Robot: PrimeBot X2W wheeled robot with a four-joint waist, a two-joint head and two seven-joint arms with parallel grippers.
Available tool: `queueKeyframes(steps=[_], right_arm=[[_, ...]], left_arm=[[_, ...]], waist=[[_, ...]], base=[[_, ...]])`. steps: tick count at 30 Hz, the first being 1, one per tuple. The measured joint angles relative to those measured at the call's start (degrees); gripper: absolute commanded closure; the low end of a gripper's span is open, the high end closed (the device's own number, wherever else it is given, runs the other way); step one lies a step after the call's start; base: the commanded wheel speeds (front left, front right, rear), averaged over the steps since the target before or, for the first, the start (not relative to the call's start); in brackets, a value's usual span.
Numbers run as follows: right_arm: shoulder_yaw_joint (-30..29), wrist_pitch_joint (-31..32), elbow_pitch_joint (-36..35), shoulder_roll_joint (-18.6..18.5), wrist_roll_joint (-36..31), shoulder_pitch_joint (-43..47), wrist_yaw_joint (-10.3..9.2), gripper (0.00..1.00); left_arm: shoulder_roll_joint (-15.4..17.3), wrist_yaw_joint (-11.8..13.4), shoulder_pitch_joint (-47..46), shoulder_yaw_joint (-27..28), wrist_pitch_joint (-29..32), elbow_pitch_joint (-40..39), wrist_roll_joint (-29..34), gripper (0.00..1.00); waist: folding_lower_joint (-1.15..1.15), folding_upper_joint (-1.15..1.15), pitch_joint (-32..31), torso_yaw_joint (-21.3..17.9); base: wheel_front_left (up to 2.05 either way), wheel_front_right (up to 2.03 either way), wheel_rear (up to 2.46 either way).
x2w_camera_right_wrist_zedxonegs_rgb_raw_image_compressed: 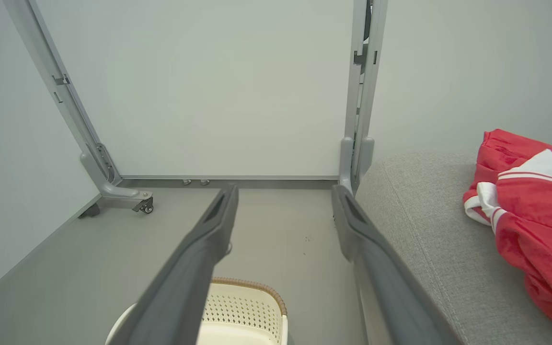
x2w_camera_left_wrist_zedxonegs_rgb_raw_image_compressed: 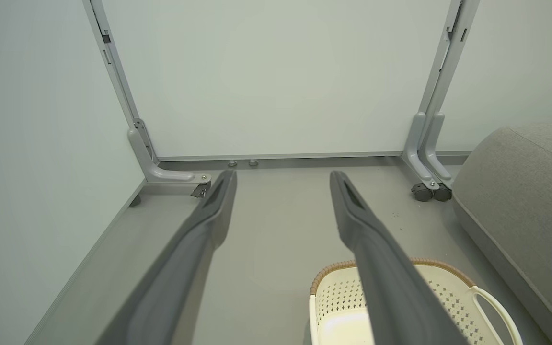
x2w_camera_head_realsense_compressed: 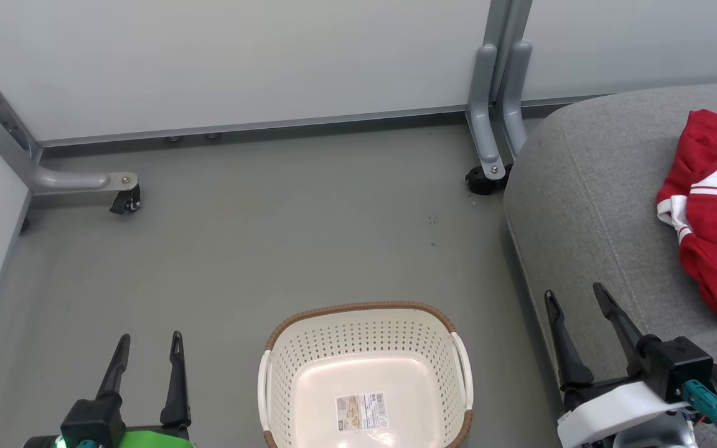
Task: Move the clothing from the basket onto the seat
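As far as I can tell, the job looks done: the red clothing (x2w_camera_head_realsense_compressed: 716, 249) lies heaped on the grey seat (x2w_camera_head_realsense_compressed: 589, 205), the laundry basket (x2w_camera_head_realsense_compressed: 365, 330) on the floor (x2w_camera_head_realsense_compressed: 240, 249) holds only its sticker (x2w_camera_head_realsense_compressed: 361, 412), and the left gripper (x2w_camera_head_realsense_compressed: 150, 338) and right gripper (x2w_camera_head_realsense_compressed: 573, 290) both hang spread apart, empty

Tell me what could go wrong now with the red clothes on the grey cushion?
1. The open right gripper hangs by the grey fabric seat cushion; swinging sideways, it might snag the red-and-white clothing and drag it off.
2. The cream perforated plastic basket with its brown rim looks empty and light; the open left gripper beside it might tip it if moved low.
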Motion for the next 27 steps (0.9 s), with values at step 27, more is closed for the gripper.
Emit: queueKeyframes(steps=[27], right_arm=[[-0.2, 1.3, 7.4, -1.0, 23.4, -1.9, 0.00, 1.00]], left_arm=[[-1.0, -0.8, -1.1, 1.6, 5.9, 3.7, -20.9, 1.00]], waist=[[0.00, 0.00, -0.2, 0.1]], base=[[0.00, 0.00, 0.00]])
